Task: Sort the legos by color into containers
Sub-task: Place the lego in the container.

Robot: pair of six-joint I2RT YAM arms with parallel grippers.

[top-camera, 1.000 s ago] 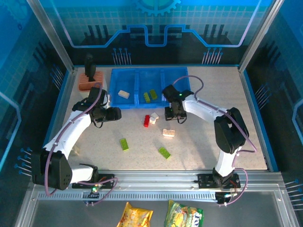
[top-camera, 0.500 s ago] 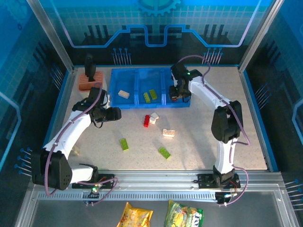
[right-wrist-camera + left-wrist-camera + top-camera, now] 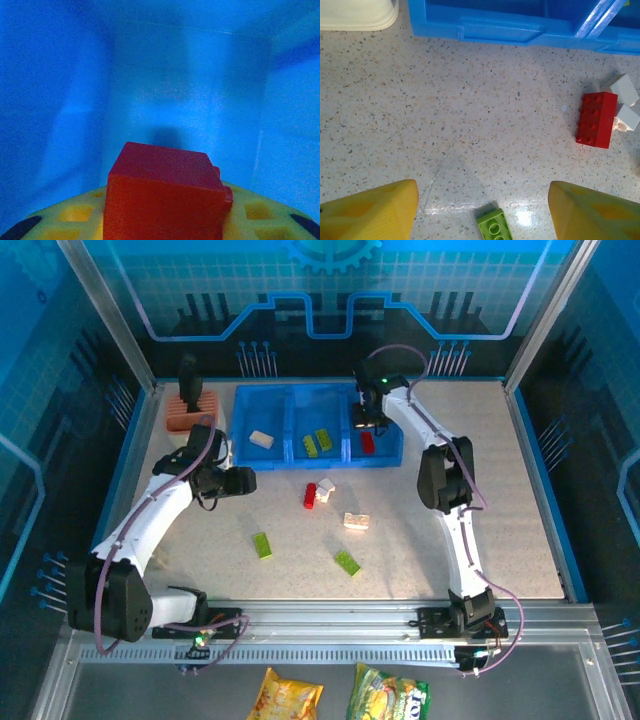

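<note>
My right hand (image 3: 365, 426) is squeezing a red brick (image 3: 165, 195) inside the blue tray (image 3: 250, 412), upper middle. My left hand (image 3: 482, 187) is hanging open, empty.

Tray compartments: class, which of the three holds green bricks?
The middle compartment, holding two green bricks; the cream brick lies left of it, the gripped red brick right of it.

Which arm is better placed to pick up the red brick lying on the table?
Left. The left tool, open, hangs near that small red plastic brick; the right tool, over the blue plastic tray, grips another red brick.
</note>
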